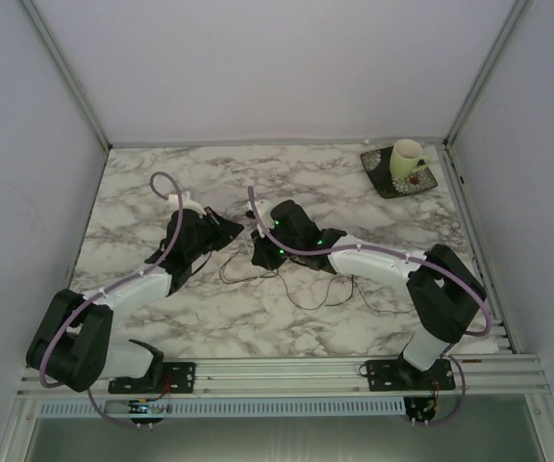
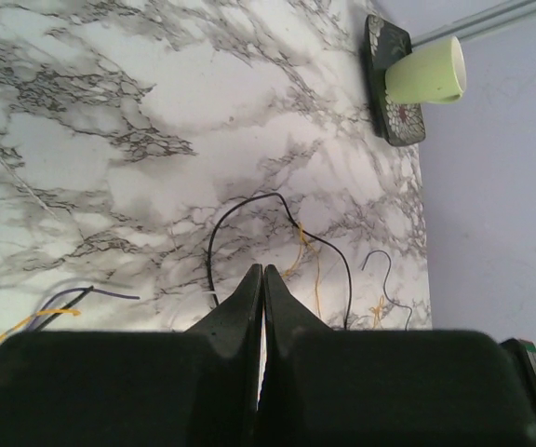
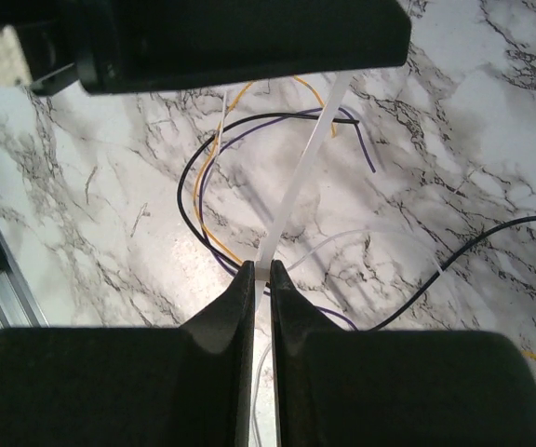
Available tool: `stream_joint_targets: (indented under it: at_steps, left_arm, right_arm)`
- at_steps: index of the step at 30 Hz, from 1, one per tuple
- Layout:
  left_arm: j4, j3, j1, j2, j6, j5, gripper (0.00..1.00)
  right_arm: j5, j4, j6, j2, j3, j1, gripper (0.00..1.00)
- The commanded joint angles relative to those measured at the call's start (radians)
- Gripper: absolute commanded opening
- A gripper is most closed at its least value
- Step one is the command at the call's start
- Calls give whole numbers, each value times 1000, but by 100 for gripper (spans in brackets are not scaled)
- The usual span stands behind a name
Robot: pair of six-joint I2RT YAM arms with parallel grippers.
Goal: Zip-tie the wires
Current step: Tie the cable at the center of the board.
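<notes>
Right gripper [image 3: 261, 270] clenched on a thin flat white plastic zip tie [image 3: 298, 186]. The strap runs straight away from its fingertips, crossing a loose loop of thin black, purple and orange wires [image 3: 180, 196] lying just ahead on the white, grey-veined marble tabletop [image 3: 491, 93]. Left gripper [image 2: 261, 272] pressed shut, nothing visible between its tips; a black wire arcs just ahead of it.

A pale green mug [image 1: 408, 157] is sitting on a dark patterned square saucer [image 1: 385, 179] in the far right corner of the white marble table [image 1: 133, 183], with an aluminium rail [image 1: 277, 371] running along the near edge.
</notes>
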Motion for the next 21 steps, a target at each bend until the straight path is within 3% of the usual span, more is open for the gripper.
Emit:
stream_joint_targets:
  at_steps: [1,21]
  left_arm:
    - [68,64,47,19,18,-27,0]
    - [87,150,111,114,33,15,0]
  right_arm:
    - [-17,-62,26,0,-21,38,0]
    - [-8,-70,47,37,-48,77,0]
